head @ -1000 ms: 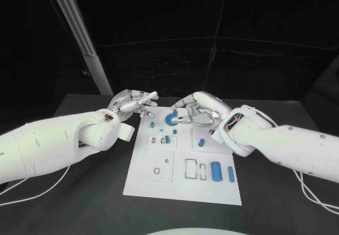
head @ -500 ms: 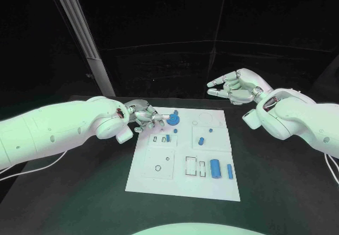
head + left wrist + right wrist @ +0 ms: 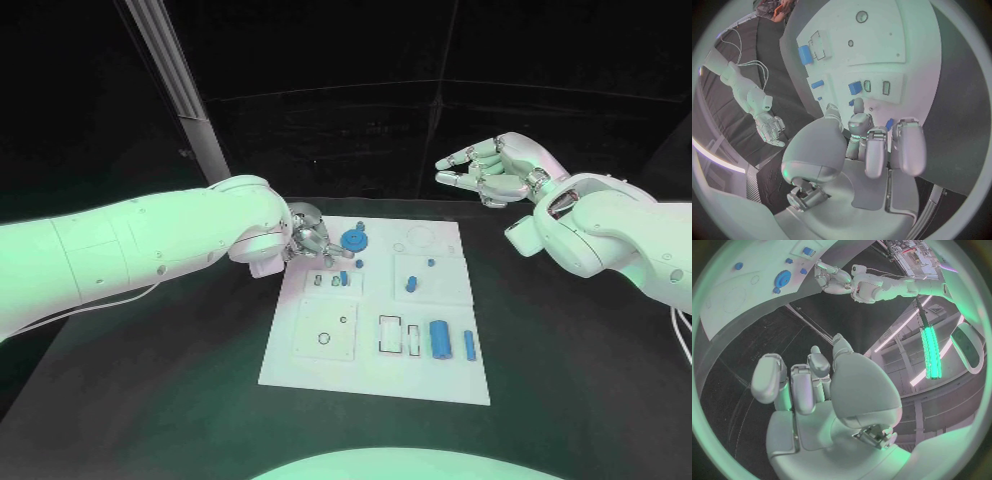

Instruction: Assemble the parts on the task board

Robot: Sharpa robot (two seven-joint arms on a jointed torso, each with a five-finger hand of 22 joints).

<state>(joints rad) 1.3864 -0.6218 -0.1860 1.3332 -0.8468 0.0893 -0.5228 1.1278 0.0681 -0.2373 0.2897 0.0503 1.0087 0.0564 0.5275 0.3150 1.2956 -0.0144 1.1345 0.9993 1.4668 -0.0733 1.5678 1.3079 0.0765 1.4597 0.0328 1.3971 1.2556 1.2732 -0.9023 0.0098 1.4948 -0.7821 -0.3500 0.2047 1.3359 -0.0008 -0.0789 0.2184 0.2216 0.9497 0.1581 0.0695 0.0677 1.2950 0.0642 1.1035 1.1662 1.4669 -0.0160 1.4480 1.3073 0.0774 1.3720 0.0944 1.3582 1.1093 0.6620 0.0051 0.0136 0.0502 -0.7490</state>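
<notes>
While the left hand (image 3: 310, 240) curls over the task board (image 3: 378, 375) at its ten o'clock corner, grasp unclear, the right hand (image 3: 495, 170) hovers empty, fingers apart, at one o'clock.

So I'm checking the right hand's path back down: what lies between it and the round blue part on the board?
In the head view, between the raised right hand and the round blue part lies bare white board with an empty circular outline.
</notes>
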